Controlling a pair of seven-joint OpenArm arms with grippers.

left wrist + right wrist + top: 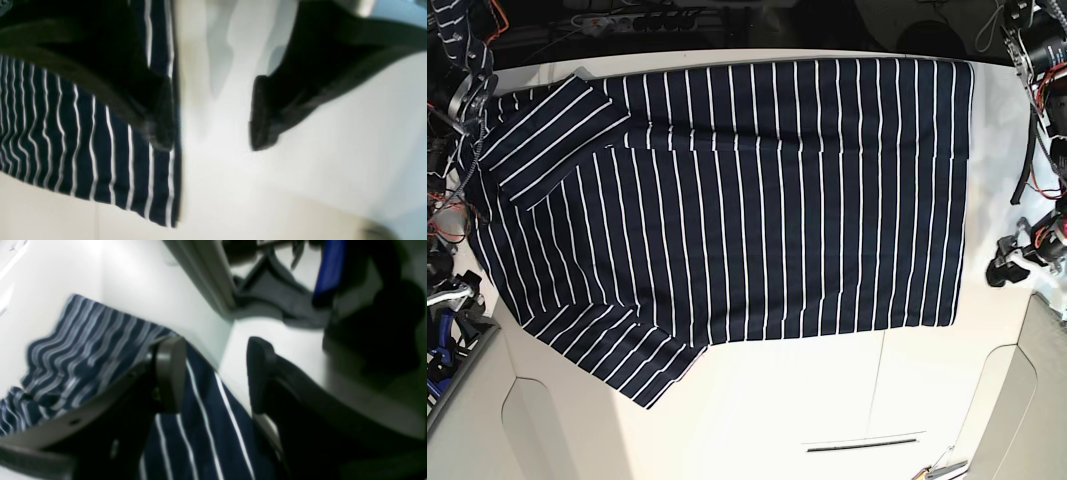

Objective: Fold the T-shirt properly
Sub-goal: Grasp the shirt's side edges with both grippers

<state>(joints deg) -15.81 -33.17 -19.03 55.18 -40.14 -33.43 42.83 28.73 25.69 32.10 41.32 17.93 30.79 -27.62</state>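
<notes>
Left tool (213, 113) stood open over bare desk (333, 160), jaws wide apart, nothing between them; one finger overlapped the T-shirt (66, 133) edge in the view, contact impossible to tell through the blur. Right tool (213, 373) was open too, jaws spread with striped cloth showing between and below them, not pinched as far as the blurred wrist view showed.

In the base view the T-shirt (767, 200) lay across the white desk (777, 400) with its far side folded inward in a long strip along the top, the rest flat, neck end toward the view's left, one sleeve lying across the top left corner, the other sleeve sticking out at lower left, hem along the right side. Both arms sat at the desk's side edges, off the cloth.

Judged step: partway, far side and its sleeve folded in, near side not yet folded. Next move likely called for each tool to drop onto a cloth edge, close on it, and carry it over evenly so the stripes stayed aligned.
</notes>
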